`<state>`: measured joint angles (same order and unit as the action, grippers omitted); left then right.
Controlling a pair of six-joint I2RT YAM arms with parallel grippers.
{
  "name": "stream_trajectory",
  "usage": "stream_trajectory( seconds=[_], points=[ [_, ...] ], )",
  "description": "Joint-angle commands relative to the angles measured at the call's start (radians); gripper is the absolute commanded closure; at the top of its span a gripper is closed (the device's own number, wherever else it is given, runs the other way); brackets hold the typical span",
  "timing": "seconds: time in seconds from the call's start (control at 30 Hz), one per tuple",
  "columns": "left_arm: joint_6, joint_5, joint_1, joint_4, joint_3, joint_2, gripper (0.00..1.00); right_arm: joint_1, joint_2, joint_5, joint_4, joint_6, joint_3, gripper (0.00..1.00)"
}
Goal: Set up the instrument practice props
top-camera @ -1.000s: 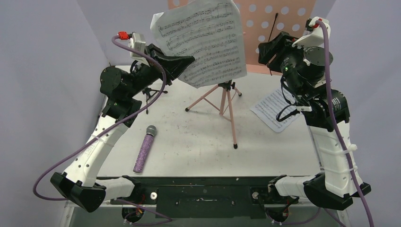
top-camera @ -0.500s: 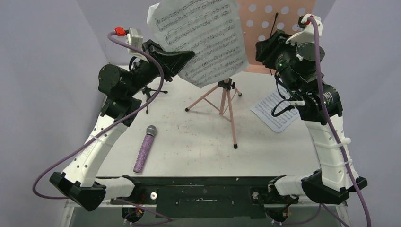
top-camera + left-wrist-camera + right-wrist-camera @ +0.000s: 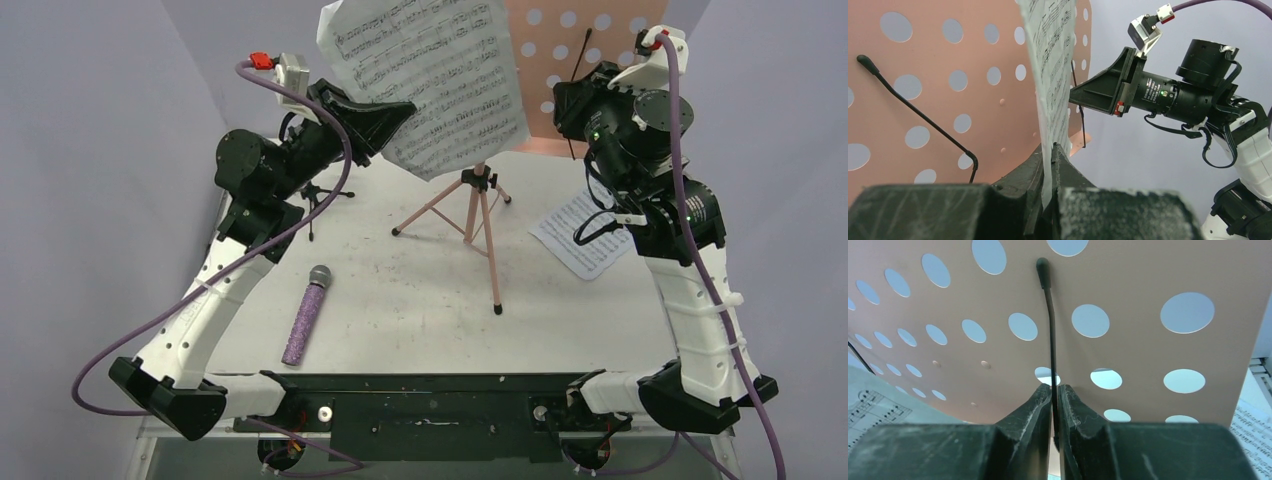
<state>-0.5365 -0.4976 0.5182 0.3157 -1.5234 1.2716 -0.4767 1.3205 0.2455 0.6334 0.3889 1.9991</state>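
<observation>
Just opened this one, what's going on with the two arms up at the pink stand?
The left gripper pinches a sheet-music page, holding it upright in front of the pink music stand. The right gripper is closed on the stand's thin black page-holder wire. The purple microphone lies on the table, the small black mic stand stands at its far left, and a second page lies flat on the right.

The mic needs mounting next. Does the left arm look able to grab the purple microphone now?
Probably not yet. The purple microphone lies uncovered on the table near that arm's base, but the left end effector is shut on a sheet-music page raised before the pink stand.
</observation>
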Motion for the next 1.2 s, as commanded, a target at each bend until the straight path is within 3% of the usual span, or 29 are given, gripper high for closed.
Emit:
stream_trajectory(
  seconds=[0.0,0.6,1.17],
  points=[
    [0.020,0.030,0.006,0.007,-0.074,0.021,1.00,0.006,-0.045,-0.006,-0.077,-0.036,-0.031,0.92],
    [0.083,0.072,0.055,-0.004,-0.226,0.157,1.00,0.006,-0.123,-0.072,-0.182,-0.093,-0.153,0.95],
    [0.132,0.019,0.075,-0.048,-0.403,0.294,1.00,0.006,-0.163,-0.194,-0.275,-0.165,-0.229,0.95]
  ],
)
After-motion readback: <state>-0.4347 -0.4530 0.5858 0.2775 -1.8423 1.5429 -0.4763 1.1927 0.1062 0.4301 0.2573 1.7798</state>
